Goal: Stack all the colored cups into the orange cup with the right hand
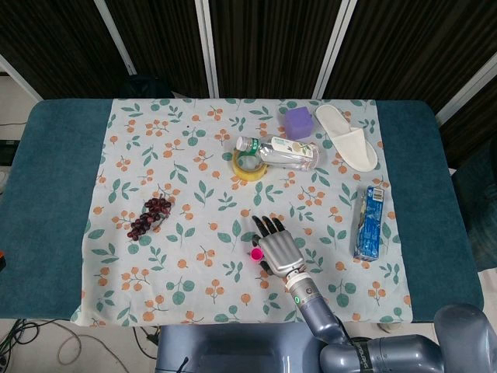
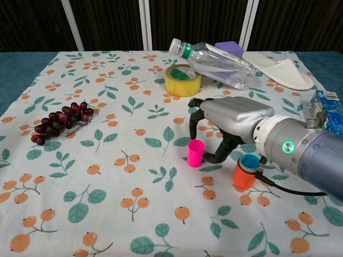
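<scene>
One pink cup [image 2: 195, 152] stands upright on the flowered tablecloth [image 2: 107, 176], mouth up, its long axis vertical. It sits toward the near edge of the table [image 1: 46, 194], a little right of the middle. Just to its right stands one orange cup [image 2: 246, 176], also upright with its mouth up, and nested inside it are other cups, a blue rim [image 2: 251, 161] on top; how many lie inside cannot be told.

The right hand [image 2: 228, 120] hangs over the cloth just behind and between the pink cup and the orange cup, palm down, with its fingers [image 2: 194, 119] apart and curled downward. It holds nothing. A dark fingertip comes down close beside the pink cup's right side; whether it touches cannot be told. In the head view the right hand [image 1: 278, 242] covers the orange cup, and only the pink cup [image 1: 255, 253] shows at its left. The left hand is not seen in either view.

Toward the far edge lie one clear plastic bottle [image 2: 217, 63] on its side, resting partly on one roll of yellow tape [image 2: 182, 80], one purple block [image 1: 298, 122] and one white slipper [image 1: 347, 137]. One blue carton [image 1: 368, 222] lies near the right edge of the cloth, and one bunch of dark grapes [image 2: 60, 121] lies toward the left.
</scene>
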Motion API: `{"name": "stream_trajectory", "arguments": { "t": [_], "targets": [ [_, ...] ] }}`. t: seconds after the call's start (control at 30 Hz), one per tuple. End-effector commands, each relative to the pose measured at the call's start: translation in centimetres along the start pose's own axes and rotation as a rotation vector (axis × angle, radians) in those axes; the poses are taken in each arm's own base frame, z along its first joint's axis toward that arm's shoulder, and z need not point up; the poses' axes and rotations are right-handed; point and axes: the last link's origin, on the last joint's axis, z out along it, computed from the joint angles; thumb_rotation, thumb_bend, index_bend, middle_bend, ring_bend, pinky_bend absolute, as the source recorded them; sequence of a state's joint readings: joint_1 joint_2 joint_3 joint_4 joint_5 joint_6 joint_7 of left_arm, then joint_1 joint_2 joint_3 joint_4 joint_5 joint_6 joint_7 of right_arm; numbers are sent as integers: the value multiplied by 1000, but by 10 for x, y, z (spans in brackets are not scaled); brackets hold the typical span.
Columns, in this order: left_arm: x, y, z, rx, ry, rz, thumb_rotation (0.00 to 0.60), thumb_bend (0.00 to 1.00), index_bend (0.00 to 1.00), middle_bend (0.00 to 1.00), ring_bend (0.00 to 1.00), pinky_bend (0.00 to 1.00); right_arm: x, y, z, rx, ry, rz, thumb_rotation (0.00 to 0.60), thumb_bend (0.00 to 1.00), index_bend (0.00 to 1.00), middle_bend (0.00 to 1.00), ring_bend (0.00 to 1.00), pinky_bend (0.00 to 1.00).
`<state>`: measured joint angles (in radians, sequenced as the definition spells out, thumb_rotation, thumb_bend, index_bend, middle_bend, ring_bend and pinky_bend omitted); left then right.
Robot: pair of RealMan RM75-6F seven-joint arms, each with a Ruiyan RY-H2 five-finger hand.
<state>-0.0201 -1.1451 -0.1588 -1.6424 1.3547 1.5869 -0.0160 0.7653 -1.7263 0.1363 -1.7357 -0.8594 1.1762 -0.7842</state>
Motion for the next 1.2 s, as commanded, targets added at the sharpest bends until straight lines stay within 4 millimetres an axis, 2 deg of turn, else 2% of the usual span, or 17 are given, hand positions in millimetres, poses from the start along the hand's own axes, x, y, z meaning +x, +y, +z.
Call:
{"name": "stream_trajectory", "arguments": {
  "t": [0.03, 0.8, 1.03, 1.2],
  "targets": [
    [0, 0, 0, 0, 1, 0, 600, 763, 150, 8, 0, 0, 0, 0, 0, 0, 1, 4, 600, 392, 417, 0, 15, 119],
    [0, -1, 0, 2, 2, 0, 600, 764, 150, 8, 0, 0, 0, -5, -1, 10, 10, 13, 600, 392, 503, 0, 27, 137],
    [0, -1, 0, 1, 2, 3, 600, 764, 150, 8, 0, 0, 15, -1, -11, 8, 39, 11, 600, 392, 505, 0, 27, 141],
    [-1, 0, 0, -1, -1, 5, 600, 764, 150, 8, 0, 0, 34, 10, -30, -19, 56, 20, 600, 393, 504, 0, 27, 143]
  ]
}}
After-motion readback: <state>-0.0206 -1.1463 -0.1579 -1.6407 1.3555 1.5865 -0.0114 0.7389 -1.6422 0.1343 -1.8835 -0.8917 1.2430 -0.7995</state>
